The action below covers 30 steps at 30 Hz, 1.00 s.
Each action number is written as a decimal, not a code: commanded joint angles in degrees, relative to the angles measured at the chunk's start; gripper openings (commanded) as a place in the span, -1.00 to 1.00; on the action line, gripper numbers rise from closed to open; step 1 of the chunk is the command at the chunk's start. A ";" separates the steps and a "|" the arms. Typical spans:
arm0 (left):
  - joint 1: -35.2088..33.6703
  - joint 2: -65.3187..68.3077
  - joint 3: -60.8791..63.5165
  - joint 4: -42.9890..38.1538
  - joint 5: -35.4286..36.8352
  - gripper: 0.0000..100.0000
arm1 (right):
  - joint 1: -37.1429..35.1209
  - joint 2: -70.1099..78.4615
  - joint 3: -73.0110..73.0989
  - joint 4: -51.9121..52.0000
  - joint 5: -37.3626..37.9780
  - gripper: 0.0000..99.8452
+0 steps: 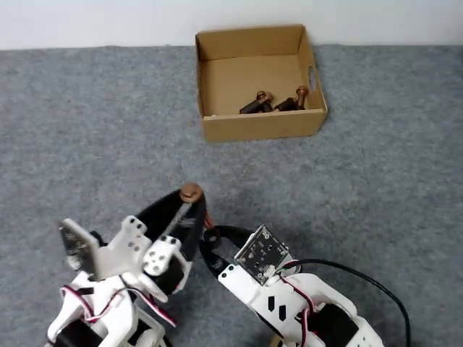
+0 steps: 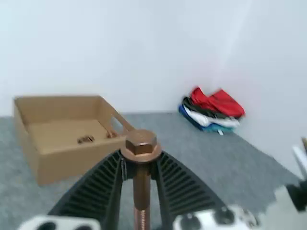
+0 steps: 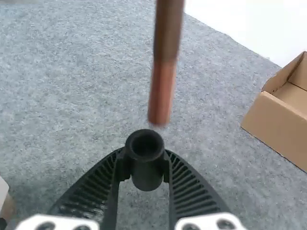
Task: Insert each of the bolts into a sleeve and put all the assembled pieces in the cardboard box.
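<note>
Jaws of the left gripper are closed on the bolt just under its head, which leaves the shaft free. Those of the right gripper clamp the sleeve with its open mouth turned toward the bolt tip. The tip is just beside the mouth and not yet inside, so I judge both are lined up for insertion. Farther off, the cardboard box already holds assembled pieces. No writing can be read on them.

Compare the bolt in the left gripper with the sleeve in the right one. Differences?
The bolt is copper-coloured, the sleeve black. The bolt is long and slim with a hex head; the sleeve is a short hollow tube. The bolt's tip sits just short of the sleeve's mouth, not inside. Shared: each is clamped, bolt by the left gripper, sleeve by the right gripper.
</note>
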 commanded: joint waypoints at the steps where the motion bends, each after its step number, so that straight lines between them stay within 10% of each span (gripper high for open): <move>1: 2.37 -0.35 -0.66 2.20 0.35 -0.99 | -0.48 -0.40 -0.97 -1.36 1.41 -0.98; 14: 0.79 -0.35 3.74 3.43 0.00 -0.99 | -0.48 -0.22 -4.66 -0.84 2.55 -0.98; 30: 1.05 -0.35 -0.48 27.34 -15.03 -0.94 | -0.40 -0.22 -4.57 -0.84 2.55 -0.98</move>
